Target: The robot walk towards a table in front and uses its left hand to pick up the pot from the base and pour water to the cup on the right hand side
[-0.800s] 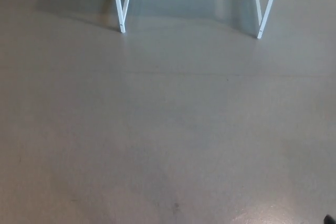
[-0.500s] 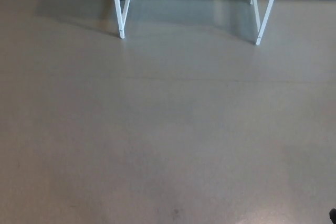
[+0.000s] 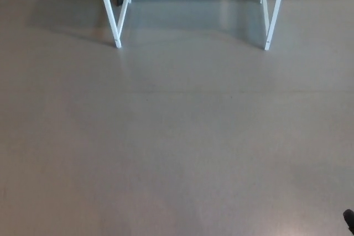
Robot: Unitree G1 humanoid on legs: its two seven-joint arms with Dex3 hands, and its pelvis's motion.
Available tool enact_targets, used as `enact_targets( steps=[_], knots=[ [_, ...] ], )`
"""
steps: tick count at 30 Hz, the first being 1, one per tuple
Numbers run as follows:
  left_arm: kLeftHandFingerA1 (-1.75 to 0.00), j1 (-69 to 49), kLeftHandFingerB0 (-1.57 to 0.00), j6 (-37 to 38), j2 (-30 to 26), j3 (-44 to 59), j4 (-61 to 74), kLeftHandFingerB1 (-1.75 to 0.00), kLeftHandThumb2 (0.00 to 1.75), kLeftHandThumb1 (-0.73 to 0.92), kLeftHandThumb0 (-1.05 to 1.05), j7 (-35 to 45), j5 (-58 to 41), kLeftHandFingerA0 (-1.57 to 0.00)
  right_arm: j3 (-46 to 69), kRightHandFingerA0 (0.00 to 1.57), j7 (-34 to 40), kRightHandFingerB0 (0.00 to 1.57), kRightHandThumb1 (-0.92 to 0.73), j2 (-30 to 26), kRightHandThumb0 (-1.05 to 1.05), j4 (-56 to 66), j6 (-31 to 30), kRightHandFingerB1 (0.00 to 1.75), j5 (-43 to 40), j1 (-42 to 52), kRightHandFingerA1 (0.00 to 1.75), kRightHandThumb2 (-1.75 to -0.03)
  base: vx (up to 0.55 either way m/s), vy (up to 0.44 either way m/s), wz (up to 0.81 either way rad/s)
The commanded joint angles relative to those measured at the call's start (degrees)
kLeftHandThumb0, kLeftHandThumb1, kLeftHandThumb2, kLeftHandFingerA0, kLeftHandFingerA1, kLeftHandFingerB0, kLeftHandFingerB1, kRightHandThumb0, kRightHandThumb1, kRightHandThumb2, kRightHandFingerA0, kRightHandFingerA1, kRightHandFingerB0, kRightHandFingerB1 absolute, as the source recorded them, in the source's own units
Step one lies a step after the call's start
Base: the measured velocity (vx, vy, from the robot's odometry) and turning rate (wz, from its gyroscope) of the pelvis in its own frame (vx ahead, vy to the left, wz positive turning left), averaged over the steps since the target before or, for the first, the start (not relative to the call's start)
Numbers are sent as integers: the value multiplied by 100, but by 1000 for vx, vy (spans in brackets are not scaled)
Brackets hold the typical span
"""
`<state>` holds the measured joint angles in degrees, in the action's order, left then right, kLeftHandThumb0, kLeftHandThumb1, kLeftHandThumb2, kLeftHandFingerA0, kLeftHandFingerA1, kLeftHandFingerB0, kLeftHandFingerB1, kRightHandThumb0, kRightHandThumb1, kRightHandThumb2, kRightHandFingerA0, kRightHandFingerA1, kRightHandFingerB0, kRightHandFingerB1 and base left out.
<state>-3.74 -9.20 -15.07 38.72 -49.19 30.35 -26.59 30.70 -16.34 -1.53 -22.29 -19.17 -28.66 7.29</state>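
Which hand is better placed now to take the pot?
Neither yet. No pot or cup shows; only the tip of the right hand, the floor and two white table legs ahead. Walking closer comes first.

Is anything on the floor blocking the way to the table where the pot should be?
Nothing visible does. Bare floor runs up to the white table legs at the top. The tabletop, pot, cup and left hand are out of frame.

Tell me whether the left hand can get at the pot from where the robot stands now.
Probably not. Neither the left hand nor the pot shows; grey floor and the white table legs at the top of the view do, well ahead. The tabletop is out of frame, so the robot likely must walk closer first.
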Motion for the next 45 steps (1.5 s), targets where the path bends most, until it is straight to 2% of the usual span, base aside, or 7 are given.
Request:
enact_targets(
  steps=[1,21,29,34,41,43,45],
  knots=[
    [-36,-72,-27,-138,-105,-9,91,-31,58,62,-1,43,-185,-21,-25,11,29,0,-73,-2,-33,1,-119,25,-166,-11,32,-61,275,94,-9],
    [-35,-471,-24,-106,-128,-172,96,-31,59,67,-4,163,-220,-20,-120,9,-73,1,-64,26,-37,51,28,20,-142,500,43,-84,367,123,-3],
    [-36,-750,-23,-29,-89,-280,-132,-31,57,60,-1,-10,-125,-22,-106,7,-553,0,-74,-37,-30,-225,306,17,-157,1049,32,-64,504,-38,33],
    [-34,-883,-18,269,-229,-532,-446,-29,58,63,2,141,112,-19,-38,35,-168,6,-66,-23,-22,-472,552,27,10,1196,45,-59,378,39,-16],
    [-35,-1047,-24,578,-349,-788,-1068,-31,59,63,10,177,296,-21,-195,22,-363,2,-66,-270,-26,-570,629,24,224,1693,39,-59,587,150,-32],
    [-51,-1053,-18,672,-364,-846,-1192,-50,87,41,3,143,335,-15,-195,22,-410,8,-67,-318,-23,-739,728,19,241,1715,43,-65,413,131,-1],
    [-35,-1122,-26,843,-331,-879,-1306,-31,58,60,3,259,317,-24,-140,22,-270,9,-68,-343,-21,-846,668,22,234,1730,41,-63,379,74,9]
  ],
)
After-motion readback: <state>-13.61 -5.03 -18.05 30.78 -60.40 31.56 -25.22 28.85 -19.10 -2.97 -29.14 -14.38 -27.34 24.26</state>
